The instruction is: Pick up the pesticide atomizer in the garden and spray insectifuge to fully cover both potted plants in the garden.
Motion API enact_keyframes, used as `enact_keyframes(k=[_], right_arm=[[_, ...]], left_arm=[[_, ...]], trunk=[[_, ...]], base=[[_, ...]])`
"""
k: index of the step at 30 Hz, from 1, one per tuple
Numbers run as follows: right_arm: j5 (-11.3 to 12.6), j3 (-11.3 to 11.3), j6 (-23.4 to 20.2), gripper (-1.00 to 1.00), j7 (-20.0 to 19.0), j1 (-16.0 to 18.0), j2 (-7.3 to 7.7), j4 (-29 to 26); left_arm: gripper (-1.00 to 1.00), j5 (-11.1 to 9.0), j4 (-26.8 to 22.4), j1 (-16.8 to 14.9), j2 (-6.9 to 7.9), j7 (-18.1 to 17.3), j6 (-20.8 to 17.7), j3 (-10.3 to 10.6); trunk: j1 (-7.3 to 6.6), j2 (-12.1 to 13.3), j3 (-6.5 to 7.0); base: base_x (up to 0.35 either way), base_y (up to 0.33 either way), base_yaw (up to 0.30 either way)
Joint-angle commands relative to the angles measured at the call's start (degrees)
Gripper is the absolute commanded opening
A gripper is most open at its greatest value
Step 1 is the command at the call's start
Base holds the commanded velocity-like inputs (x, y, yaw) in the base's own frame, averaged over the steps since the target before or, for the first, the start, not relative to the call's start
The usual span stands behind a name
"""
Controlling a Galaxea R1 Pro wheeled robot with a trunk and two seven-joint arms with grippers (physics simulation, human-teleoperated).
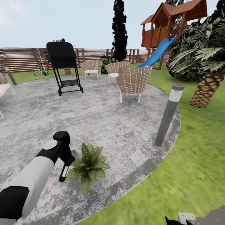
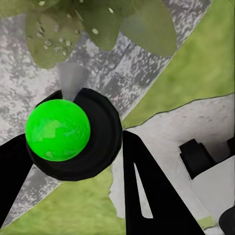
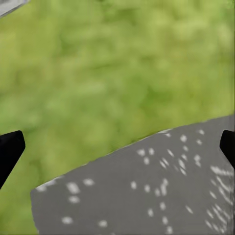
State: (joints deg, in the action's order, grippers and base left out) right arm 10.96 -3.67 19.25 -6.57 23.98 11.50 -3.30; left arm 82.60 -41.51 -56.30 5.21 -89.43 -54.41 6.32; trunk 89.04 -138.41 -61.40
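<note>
Hidden and cut-off parts

The left gripper (image 1: 66, 165) is covering most of the pesticide atomizer (image 1: 64, 172); only its lower end is showing. A second potted plant (image 1: 41, 71) by the fence is appearing too small to judge. The right gripper (image 3: 117, 147) is showing only blurred fingertips (image 3: 10, 149) at the wrist view's edges.

We see from head height, forward-down over round grey paved patio (image 1: 103, 125); left wrist camera sits close above speckled green potted plant (image 2: 98, 24), shared with head view (image 1: 89, 165); right wrist camera looks close down at blurred green lawn (image 3: 117, 73)
</note>
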Motion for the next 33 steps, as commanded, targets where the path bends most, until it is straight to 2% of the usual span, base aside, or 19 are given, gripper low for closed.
enact_keyframes(k=[1,6,19,27,33], right_arm=[[0.62,-0.37,0.17,1.00,-0.29,0.02,0.02,0.05],[0.62,-0.37,0.17,1.00,-0.32,0.02,0.07,0.05],[0.64,-0.37,0.17,1.00,-0.33,0.02,0.11,0.02],[0.63,-0.37,0.17,1.00,-0.37,0.02,0.09,0.00],[0.64,-0.35,0.17,1.00,-0.37,0.02,0.02,-0.04]], left_arm=[[-1.00,0.39,0.29,-0.53,0.02,-0.57,-0.49,0.24],[-1.00,0.45,3.12,-1.23,0.02,-0.57,-0.29,0.27],[-1.00,0.61,3.46,-1.13,0.00,-0.57,-0.53,0.27],[-1.00,0.80,3.37,-0.83,0.04,-0.57,-0.85,0.35],[-1.00,2.26,3.23,-0.90,0.21,-0.57,-0.97,0.28]], trunk=[[-0.01,-0.02,-0.06],[-0.01,-0.02,-0.06],[-0.01,-0.02,-0.06],[-0.01,-0.02,-0.06],[-0.01,-0.02,-0.06]], base=[[0.000,-0.272,0.277],[0.000,-0.272,0.278],[0.000,-0.269,0.271],[0.000,-0.273,0.045],[-0.026,-0.222,0.104]])
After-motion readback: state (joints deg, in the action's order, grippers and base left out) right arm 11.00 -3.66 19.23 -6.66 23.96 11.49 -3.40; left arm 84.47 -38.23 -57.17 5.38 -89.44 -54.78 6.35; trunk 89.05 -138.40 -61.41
